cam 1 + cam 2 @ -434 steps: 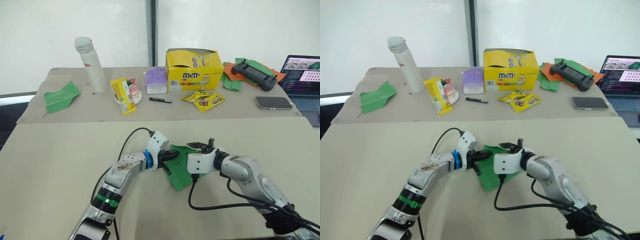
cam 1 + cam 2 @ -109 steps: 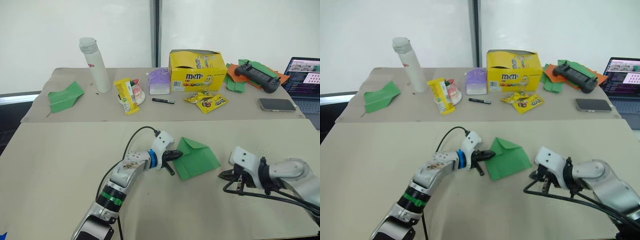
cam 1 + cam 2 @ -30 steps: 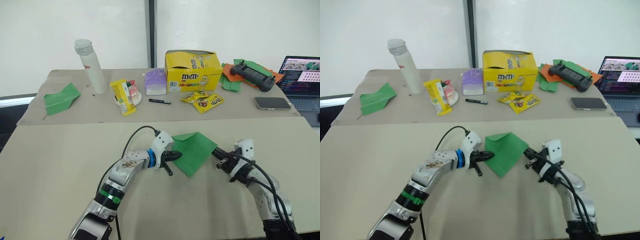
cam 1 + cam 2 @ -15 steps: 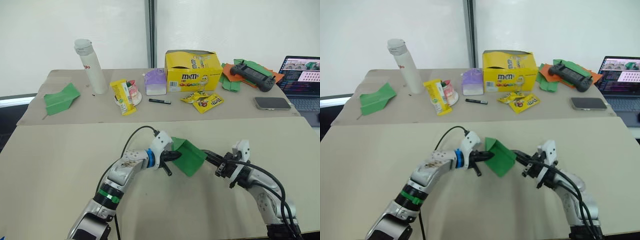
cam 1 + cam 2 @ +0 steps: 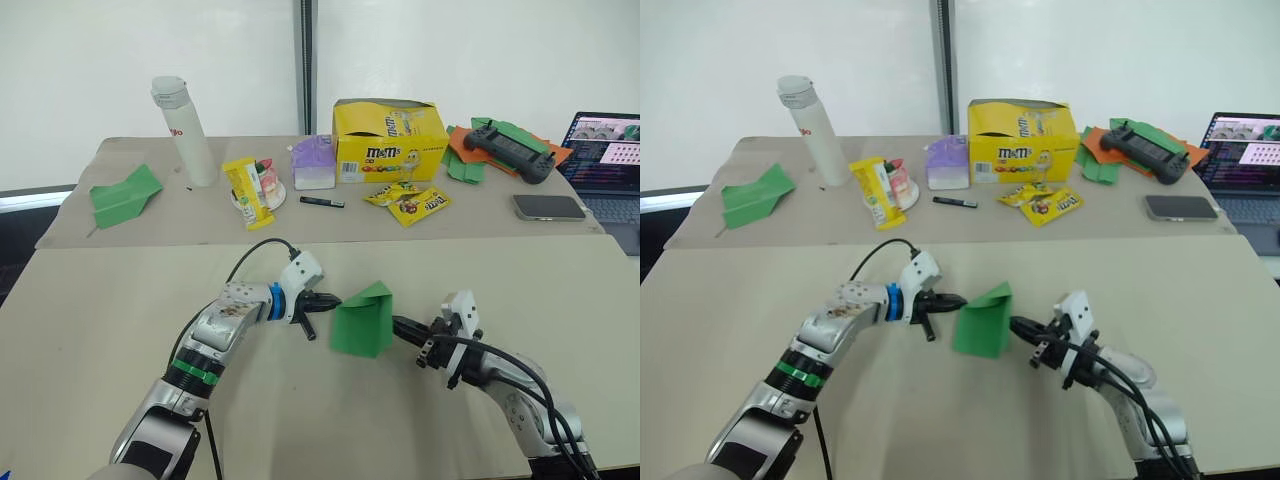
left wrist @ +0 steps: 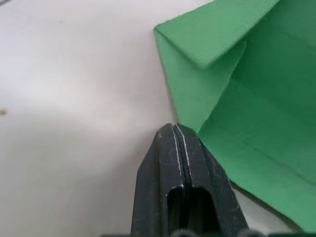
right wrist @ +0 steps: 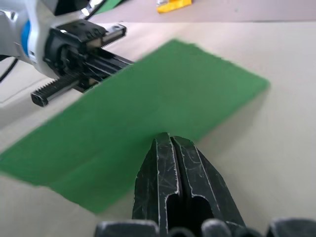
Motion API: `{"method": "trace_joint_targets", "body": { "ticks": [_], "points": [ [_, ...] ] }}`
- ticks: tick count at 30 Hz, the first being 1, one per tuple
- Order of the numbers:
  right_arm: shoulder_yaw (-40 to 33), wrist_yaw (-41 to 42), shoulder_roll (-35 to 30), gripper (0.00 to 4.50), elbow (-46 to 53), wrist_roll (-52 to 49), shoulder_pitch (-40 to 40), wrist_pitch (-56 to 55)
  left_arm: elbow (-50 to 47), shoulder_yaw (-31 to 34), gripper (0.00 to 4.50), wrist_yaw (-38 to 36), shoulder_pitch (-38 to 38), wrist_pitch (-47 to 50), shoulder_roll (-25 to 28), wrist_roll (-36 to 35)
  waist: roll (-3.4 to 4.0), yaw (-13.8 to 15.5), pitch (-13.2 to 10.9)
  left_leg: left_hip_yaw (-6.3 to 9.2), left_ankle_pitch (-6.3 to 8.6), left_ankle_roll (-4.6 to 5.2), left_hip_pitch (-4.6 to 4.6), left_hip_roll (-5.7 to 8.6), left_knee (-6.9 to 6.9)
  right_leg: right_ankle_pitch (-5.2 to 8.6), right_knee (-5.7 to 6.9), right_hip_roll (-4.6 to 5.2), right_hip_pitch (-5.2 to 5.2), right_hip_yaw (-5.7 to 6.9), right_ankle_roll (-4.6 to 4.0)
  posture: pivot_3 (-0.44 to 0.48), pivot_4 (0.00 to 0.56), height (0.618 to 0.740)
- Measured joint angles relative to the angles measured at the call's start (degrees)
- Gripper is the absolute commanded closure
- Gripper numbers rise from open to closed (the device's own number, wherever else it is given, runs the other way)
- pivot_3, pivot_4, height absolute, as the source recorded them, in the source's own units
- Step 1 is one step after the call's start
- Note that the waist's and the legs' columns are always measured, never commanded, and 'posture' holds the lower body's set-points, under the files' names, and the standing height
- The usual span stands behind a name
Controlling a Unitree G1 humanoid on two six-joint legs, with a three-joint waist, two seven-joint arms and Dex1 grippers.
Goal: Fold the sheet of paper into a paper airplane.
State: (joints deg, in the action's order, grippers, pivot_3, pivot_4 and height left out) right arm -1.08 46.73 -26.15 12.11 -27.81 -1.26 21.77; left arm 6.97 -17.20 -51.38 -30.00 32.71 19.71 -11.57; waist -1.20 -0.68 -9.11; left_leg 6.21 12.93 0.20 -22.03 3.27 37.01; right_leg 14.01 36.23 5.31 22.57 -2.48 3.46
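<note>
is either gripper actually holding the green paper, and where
Not clearly. Both are shut: the left gripper sits at the sheet of paper's left edge, the right gripper meets its raised right edge; a pinch there cannot be told.

The sheet of paper [image 5: 362,318] lies at frame centre on the near table [image 5: 120,330], between the left gripper [image 5: 328,299] and the right gripper [image 5: 397,324]. Along the upper frame, left to right: paper dart [image 5: 122,194], bottle [image 5: 185,130], M&M's box [image 5: 388,138], gamepad [image 5: 511,149], phone [image 5: 549,206], laptop [image 5: 608,150].
</note>
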Motion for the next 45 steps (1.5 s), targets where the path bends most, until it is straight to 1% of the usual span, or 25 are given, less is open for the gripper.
{"method": "trace_joint_targets", "body": {
  "ticks": [5,9,14,19,25,35,45],
  "points": [
    [0.55,-1.40,0.40,4.48,2.71,-0.12,-0.03,0.99,2.04,-0.04,4.50,-1.50,-1.91,-2.00,0.52,0.33,0.00,-0.02,0.00,0.00,0.00,0.00,-0.01,-0.01,0.00,0.00,0.01,-0.01,0.02,0.00,0.00,0.000,0.150,0.740],
    [0.57,-2.08,0.66,4.48,2.77,-0.05,0.10,1.01,5.61,1.92,4.50,-0.73,-4.19,-4.64,0.39,0.56,0.00,-0.02,0.00,0.00,0.00,0.00,-0.02,0.00,0.00,0.00,0.01,-0.01,0.04,0.00,0.00,0.000,0.150,0.740],
    [0.56,-2.64,0.66,4.48,2.73,0.11,0.51,1.01,6.77,3.23,4.50,-0.69,-5.33,-6.48,-1.51,0.43,0.00,0.04,0.00,-0.01,0.00,0.00,-0.04,0.02,0.00,0.00,0.01,0.01,0.05,0.00,0.00,0.000,0.150,0.740],
    [0.39,-3.27,0.65,4.48,2.54,0.10,0.59,1.01,6.83,1.39,4.50,-2.48,-5.33,-7.12,-4.73,0.45,0.00,-0.01,0.00,-0.05,0.00,0.00,-0.04,0.02,0.00,0.00,0.03,-0.01,0.05,0.00,0.00,0.000,0.150,0.740],
    [-0.91,-4.38,0.24,4.48,2.25,0.10,0.30,1.05,10.39,-1.46,4.50,-4.09,-6.84,-10.40,-7.47,2.00,0.00,-0.01,0.00,-0.10,0.00,0.00,-0.04,0.03,0.01,0.00,0.04,-0.02,0.05,0.00,0.00,0.000,0.150,0.740],
    [-2.94,-5.47,-1.37,4.48,1.86,0.63,-0.31,1.05,13.99,-4.31,4.50,-5.78,-8.22,-13.85,-10.11,4.57,-0.01,-0.04,-0.01,-0.14,0.00,0.00,-0.04,0.05,0.01,0.00,0.04,-0.02,0.04,0.00,0.00,0.000,0.150,0.740],
    [-3.09,-5.82,-1.18,4.48,1.85,0.59,-0.18,1.21,14.27,-5.61,4.50,-5.88,-7.45,-15.25,-11.63,5.84,0.00,-0.04,-0.01,-0.14,0.00,0.01,-0.03,0.04,0.01,0.00,0.06,-0.02,0.03,0.00,0.00,0.000,0.150,0.740]
  ]
}}
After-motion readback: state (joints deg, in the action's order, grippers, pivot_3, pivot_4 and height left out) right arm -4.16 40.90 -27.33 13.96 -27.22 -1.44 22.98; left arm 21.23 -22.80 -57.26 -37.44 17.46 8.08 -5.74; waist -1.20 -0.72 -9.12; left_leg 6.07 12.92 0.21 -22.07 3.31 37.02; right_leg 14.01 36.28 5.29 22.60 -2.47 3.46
